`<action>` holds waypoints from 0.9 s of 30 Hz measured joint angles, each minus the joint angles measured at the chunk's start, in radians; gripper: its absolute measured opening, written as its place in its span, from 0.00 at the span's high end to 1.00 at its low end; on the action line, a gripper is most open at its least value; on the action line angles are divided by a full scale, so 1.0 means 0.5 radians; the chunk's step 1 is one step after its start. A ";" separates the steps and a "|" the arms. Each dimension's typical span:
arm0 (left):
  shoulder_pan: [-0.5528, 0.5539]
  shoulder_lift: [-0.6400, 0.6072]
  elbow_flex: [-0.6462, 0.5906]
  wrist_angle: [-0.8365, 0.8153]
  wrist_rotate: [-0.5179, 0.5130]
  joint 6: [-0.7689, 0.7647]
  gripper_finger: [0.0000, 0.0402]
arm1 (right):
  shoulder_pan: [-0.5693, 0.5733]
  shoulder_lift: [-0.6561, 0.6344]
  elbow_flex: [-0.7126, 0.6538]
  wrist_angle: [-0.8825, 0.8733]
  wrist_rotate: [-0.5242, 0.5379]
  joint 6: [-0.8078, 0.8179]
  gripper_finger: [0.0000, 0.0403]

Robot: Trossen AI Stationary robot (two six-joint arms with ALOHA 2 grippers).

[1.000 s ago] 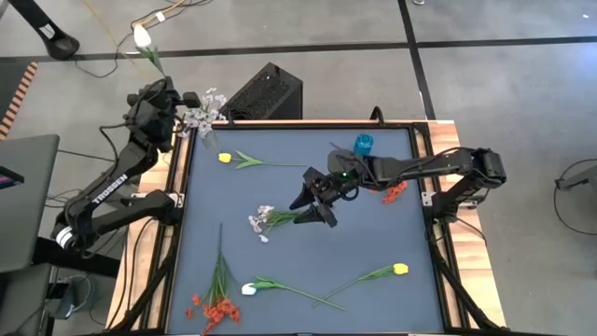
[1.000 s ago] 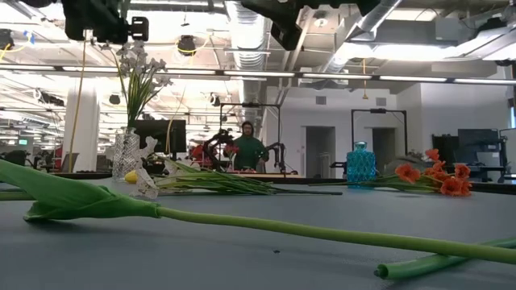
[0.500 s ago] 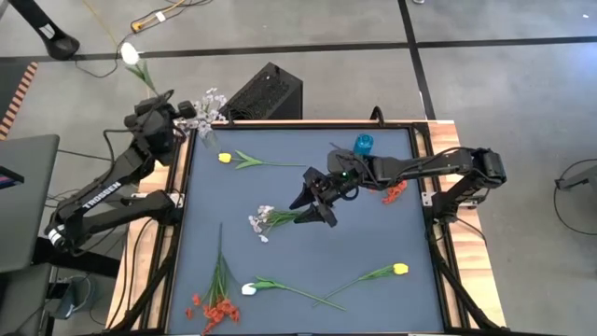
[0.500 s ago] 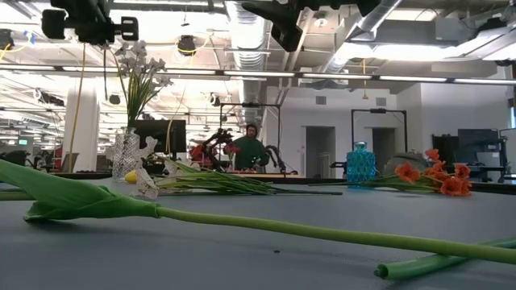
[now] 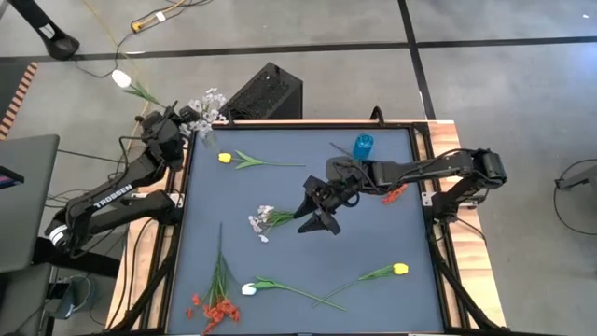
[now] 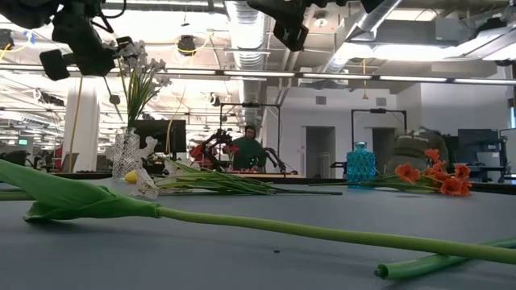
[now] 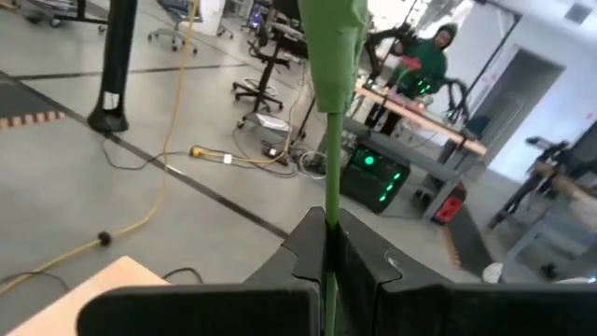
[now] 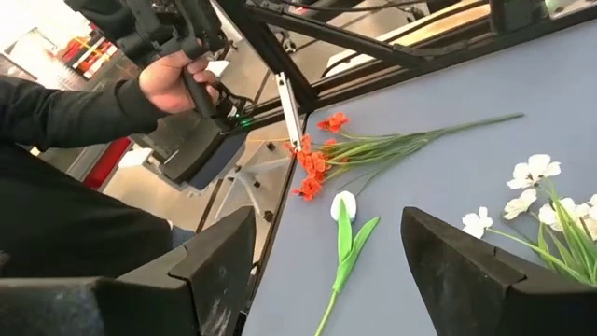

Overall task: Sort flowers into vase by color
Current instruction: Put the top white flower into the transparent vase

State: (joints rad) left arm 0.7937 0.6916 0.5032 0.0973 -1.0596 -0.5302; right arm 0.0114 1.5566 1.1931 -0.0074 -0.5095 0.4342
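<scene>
My left gripper [image 5: 157, 114] is off the table's far-left corner, beside the clear vase [image 5: 199, 118] of white blooms, and is shut on a white tulip [image 5: 119, 79]. In the low view it [image 6: 81, 48] hangs left of the vase [image 6: 125, 153]. My right gripper [image 5: 315, 221] hovers open over mid-table, next to a white-bloom sprig [image 5: 262, 222] lying flat. Also lying flat are a yellow tulip [image 5: 224, 158], a second yellow tulip [image 5: 400, 269], a white tulip [image 5: 248, 288], red-orange flowers [image 5: 215, 305] and more red-orange flowers [image 5: 396, 191]. My left gripper pinches the white tulip's green stem [image 7: 328, 219] between its two fingers, which lie across the stem. The tulip is lifted clear. It slants up and away from the table, with the bloom [image 5: 119, 79] out over the floor.
A blue vase [image 5: 363, 145] stands near the table's far edge; in the low view it [image 6: 360, 165] is next to orange blooms [image 6: 435, 177]. A black box [image 5: 266, 91] sits behind the table. The right wrist view shows a person's hand [image 8: 177, 79] beyond the table edge.
My left gripper has sunk and tipped outward, away from the table's left edge. The white tulip has swung with it, its bloom moving down and out over the floor. My right gripper has shifted slightly toward the near edge.
</scene>
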 joint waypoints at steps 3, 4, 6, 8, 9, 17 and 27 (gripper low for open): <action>-0.004 0.026 -0.007 0.045 -0.002 0.042 1.00 | 0.014 0.000 0.000 -0.012 -0.010 0.003 0.26; -0.004 0.036 -0.007 0.059 -0.002 0.054 1.00 | 0.015 0.000 0.000 -0.020 -0.014 0.006 0.26; -0.003 0.053 -0.007 0.071 -0.002 0.057 1.00 | 0.017 0.000 0.000 -0.031 -0.021 0.006 0.26; -0.003 0.078 -0.007 0.071 0.009 0.057 1.00 | 0.017 0.000 0.000 -0.037 -0.026 0.006 0.26; -0.003 0.095 -0.007 0.071 0.011 0.060 1.00 | 0.017 0.000 0.000 -0.036 -0.026 0.006 0.26; -0.006 0.213 -0.007 0.071 0.040 0.037 1.00 | 0.043 0.000 0.000 -0.061 -0.031 0.017 0.26; -0.046 0.221 -0.007 0.075 -0.009 0.266 1.00 | 0.042 0.000 0.000 -0.092 -0.085 0.038 0.26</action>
State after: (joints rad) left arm 0.7708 0.8023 0.4995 0.1347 -1.0639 -0.3970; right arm 0.0326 1.5566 1.1931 -0.0532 -0.5522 0.4530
